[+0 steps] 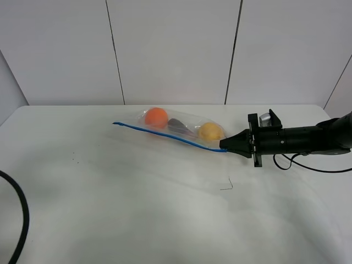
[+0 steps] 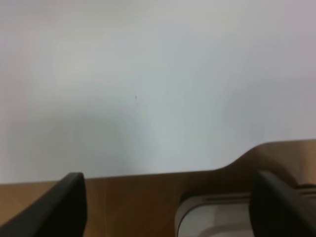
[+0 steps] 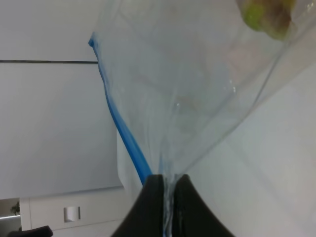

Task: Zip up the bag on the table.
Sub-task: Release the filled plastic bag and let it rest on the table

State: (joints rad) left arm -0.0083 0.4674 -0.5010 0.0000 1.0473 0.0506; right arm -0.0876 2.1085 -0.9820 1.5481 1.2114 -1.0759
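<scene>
The clear plastic bag (image 1: 179,129) lies on the white table (image 1: 137,187) at the back middle. An orange (image 1: 156,117), a dark eggplant (image 1: 177,126) and a yellow pear (image 1: 209,132) show through it. Its blue zip strip (image 1: 165,134) runs along the near edge. My right gripper (image 1: 224,145) reaches in from the right and is shut on the right end of the bag at the zip strip. In the right wrist view the fingers (image 3: 154,197) pinch the plastic (image 3: 197,98) beside the blue strip (image 3: 123,133). My left gripper (image 2: 168,207) is open and empty over the table's edge, out of the high view.
A black cable (image 1: 21,220) curves at the front left of the table. A small dark bent mark (image 1: 227,185) lies in front of the bag. The white panelled wall (image 1: 176,49) stands behind the table. A brown floor (image 2: 148,197) shows below the table edge.
</scene>
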